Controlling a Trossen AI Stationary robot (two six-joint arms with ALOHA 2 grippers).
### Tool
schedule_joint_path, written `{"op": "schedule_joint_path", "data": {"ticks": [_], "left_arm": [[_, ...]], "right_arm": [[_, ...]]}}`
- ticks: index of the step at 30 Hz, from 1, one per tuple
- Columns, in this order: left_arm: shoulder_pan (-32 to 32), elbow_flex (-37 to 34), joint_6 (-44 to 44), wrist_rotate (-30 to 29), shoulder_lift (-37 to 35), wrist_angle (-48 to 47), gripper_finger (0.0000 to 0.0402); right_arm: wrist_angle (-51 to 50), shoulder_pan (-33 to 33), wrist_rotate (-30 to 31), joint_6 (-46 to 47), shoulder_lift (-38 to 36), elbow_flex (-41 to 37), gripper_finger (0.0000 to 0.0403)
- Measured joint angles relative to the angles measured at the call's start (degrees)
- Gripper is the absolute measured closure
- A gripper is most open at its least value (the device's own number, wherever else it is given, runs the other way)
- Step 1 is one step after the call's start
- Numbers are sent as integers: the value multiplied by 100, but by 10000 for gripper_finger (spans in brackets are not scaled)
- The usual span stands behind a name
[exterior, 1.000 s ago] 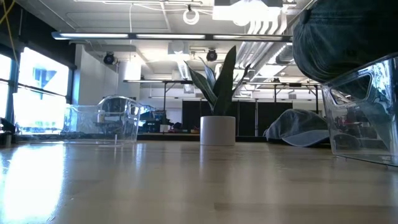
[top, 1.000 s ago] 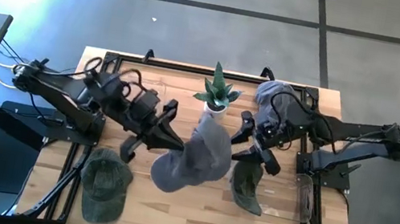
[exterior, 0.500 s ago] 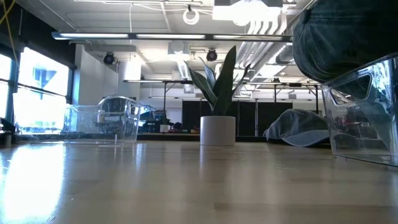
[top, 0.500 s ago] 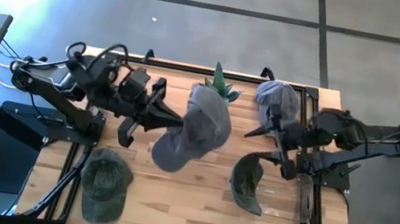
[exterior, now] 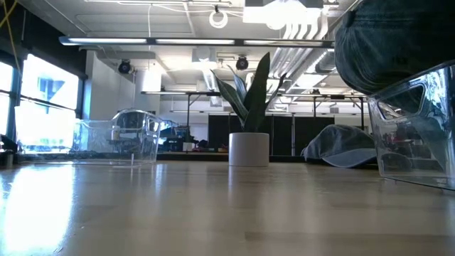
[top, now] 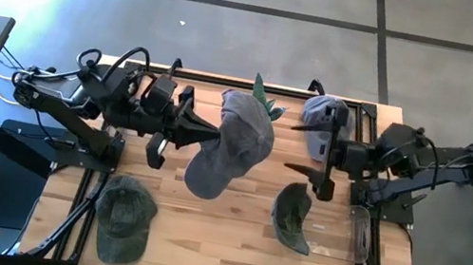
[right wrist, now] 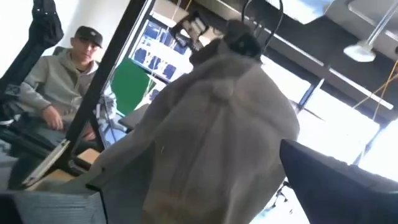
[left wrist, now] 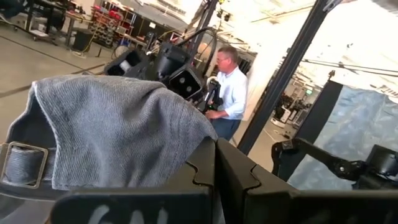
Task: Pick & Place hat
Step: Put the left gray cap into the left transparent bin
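Grey cap [top: 229, 146], the task's hat, hangs above the table's centre, pinched at its rim by my left gripper [top: 213, 132], whose fingers are clamped together on the cloth. At twelve o'clock of the cap, partly hidden beneath it, stands the potted plant [top: 262, 97] in its white pot. At three o'clock my right gripper [top: 319, 150] hovers with fingers spread wide apart, holding nothing, well apart from the cap. Just below it a dark green cap [top: 292, 218] lies upturned on a clear plastic bin. A second green cap [top: 124, 220] lies at seven o'clock; a pale grey-blue cap [top: 320, 111] at two o'clock.
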Motion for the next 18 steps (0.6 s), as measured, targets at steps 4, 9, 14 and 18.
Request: {"op": "schedule_joint_path", "data": {"ticks": [4,9,14,18], "left_arm": [[0,0,-83,-66,2,0,401],[0,0,-85,-96,4,0,401],[-2,0,-87,-98,4,0,401],[-2,0,-139,15,4,-2,401]], "right_arm": [[-685,-271,-395,-193,525,639,62],[-1920,-568,-853,-159,1438,1591,62],[-2412,-665,-1362,46,2131,2154,78],[-2353,-646,-2260,391,2324,2351,136]]}}
